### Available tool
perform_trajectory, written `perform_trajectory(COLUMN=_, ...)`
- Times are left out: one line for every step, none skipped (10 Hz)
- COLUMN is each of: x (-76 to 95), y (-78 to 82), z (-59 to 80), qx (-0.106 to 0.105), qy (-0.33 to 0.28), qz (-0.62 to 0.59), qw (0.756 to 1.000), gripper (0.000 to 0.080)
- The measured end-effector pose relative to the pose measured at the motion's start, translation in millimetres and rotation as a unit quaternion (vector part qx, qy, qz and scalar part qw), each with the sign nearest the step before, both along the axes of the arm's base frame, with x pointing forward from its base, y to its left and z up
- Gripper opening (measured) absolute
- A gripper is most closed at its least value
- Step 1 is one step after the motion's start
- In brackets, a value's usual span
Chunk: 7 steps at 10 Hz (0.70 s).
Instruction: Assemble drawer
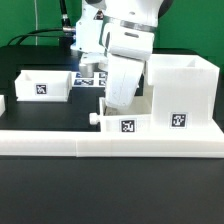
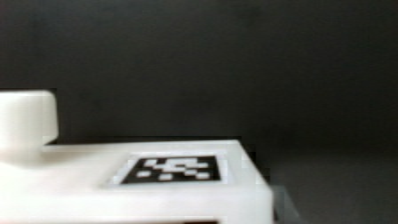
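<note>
Apparently fitting drawer (image 1: 128, 122) into case (image 1: 185, 85). Found on table (image 1: 40, 190), near centre, just left of case, knob (image 1: 93, 118) leftwards. Cannot tell state of tool, apart or clamped; hidden low behind drawer. Next, probably: let go.

End effector (image 1: 117, 96) low, tilted (state unclear)

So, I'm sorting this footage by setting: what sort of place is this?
Probably a robotics lab bench: a Franka arm reaches over a black table, and the white drawer parts carry printed marker tags.
</note>
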<state>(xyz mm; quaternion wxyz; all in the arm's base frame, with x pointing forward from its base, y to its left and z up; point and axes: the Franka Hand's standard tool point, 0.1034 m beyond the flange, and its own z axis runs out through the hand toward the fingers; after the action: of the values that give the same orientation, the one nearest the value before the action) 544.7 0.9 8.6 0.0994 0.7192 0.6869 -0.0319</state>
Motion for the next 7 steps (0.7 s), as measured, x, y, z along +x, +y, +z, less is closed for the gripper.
perform_trajectory(x=-0.3, y=-0.2, z=0.1, qx=0.000, qy=-0.006, qz=-0.006, qw=1.000, gripper=0.0044)
perform_trajectory(x=-0.5, y=-1.3, z=0.1, qx=0.000, qy=-0.005, qz=-0.006, qw=1.000, gripper=0.0044)
perform_trajectory(x=-2.4, y=-5.5, z=-1.1, qx=0.002, qy=0.003, qz=-0.010, qw=1.000, gripper=0.0044)
perform_trajectory(x=-2.8, y=-4.9, z=-1.3, qx=0.001, qy=0.004, qz=-0.007, qw=1.000, gripper=0.0044)
perform_trajectory(x=-2.8, y=-4.6, z=-1.3, qx=0.001, qy=0.004, qz=-0.007, qw=1.000, gripper=0.0044)
perform_trajectory(x=-2.8, y=-4.6, z=-1.3, qx=0.001, qy=0.004, qz=-0.006, qw=1.000, gripper=0.0044)
perform_trajectory(x=-2.8, y=-4.7, z=-1.3, qx=0.001, qy=0.004, qz=-0.006, qw=1.000, gripper=0.0044)
